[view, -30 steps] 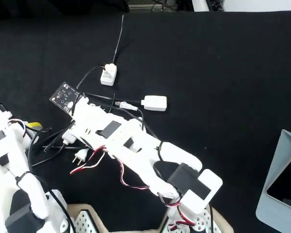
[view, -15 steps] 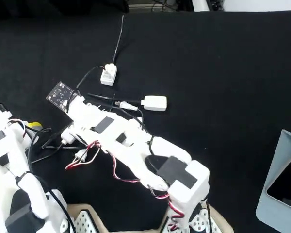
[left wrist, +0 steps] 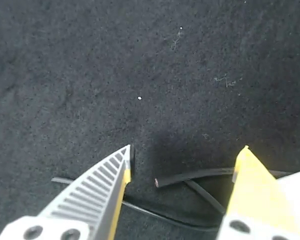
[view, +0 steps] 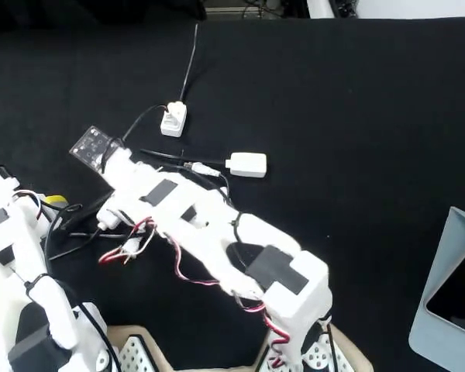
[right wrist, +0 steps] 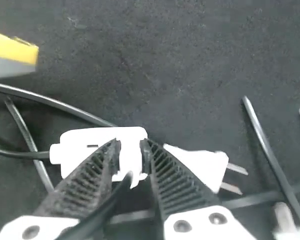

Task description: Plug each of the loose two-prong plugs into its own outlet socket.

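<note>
1. The right jaws are shut at a white plug [right wrist: 85, 150] that lies on the black surface [right wrist: 190, 60].
2. Another plug [right wrist: 202, 165] lies just beside it, prongs out.
3. The left jaws hang wide open, holding nothing.
4. I think the plug is already in its white socket; next, open the right jaws.
5. Wires [right wrist: 65, 107] nearby could snag; farther out there is lots of room.

One camera sits high up and looks down over the whole black tabletop [view: 356, 116]. My two wrist cameras look down past my left hand [left wrist: 187, 148] and my right hand [right wrist: 129, 142], very close to the tabletop. All three see the black cords [left wrist: 190, 175] on my left side.
</note>
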`<state>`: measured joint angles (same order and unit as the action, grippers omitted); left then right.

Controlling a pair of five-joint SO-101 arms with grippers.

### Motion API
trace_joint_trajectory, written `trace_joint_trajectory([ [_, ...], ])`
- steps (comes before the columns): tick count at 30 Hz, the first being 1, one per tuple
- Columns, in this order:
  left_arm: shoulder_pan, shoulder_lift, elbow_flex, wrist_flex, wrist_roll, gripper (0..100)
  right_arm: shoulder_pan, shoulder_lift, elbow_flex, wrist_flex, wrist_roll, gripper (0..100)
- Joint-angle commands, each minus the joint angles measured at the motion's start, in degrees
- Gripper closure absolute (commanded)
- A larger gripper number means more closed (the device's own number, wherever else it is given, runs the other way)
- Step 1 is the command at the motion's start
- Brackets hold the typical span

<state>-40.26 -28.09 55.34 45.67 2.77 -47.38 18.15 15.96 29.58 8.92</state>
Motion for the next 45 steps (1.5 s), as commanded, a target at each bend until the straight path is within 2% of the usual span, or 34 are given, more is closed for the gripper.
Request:
trace_joint_trajectory([
  [1, -0.31, -1.58, -0.22, -0.79, 0.09, 68, 5.8, -6.9, -1.01, 1.49, 0.18, 98.7],
  [10, -0.31, -1.58, -0.22, -0.79, 0.09, 68, 18.55, -22.29, 1.89, 0.26, -0.62, 98.7],
  [15, -0.31, -1.58, -0.22, -0.79, 0.09, 68, 28.48, -22.81, 1.89, -7.12, -4.31, 98.7],
  [18, -0.31, -1.58, -0.22, -0.79, 0.09, 68, 32.35, -20.0, 1.89, -12.22, -4.31, 98.6],
  [22, -0.31, -1.58, -0.22, -0.79, 0.09, 68, 34.11, -13.76, 0.84, -18.29, -4.31, 98.6],
  [27, -0.31, -1.58, 0.13, -0.88, 0.09, 68, 36.66, -1.71, -8.22, -18.9, -4.4, 98.6],
  [31, -0.31, -1.58, 1.36, -3.25, 0.09, 68, 38.77, 7.87, -16.31, -18.73, -8.18, 98.6],
  [36, -0.31, -1.58, 1.36, -3.34, 0.09, 68, 39.12, 14.9, -25.8, -10.29, -8.7, 98.1],
  [41, -0.31, -1.58, 1.36, -3.34, 0.09, 68, 38.95, 20.26, -35.12, 1.49, -12.04, 85.6],
  [45, -0.31, -1.58, 1.36, -3.34, 0.09, 68, 39.21, 25.19, -43.91, 9.32, -13.98, 84.2],
])
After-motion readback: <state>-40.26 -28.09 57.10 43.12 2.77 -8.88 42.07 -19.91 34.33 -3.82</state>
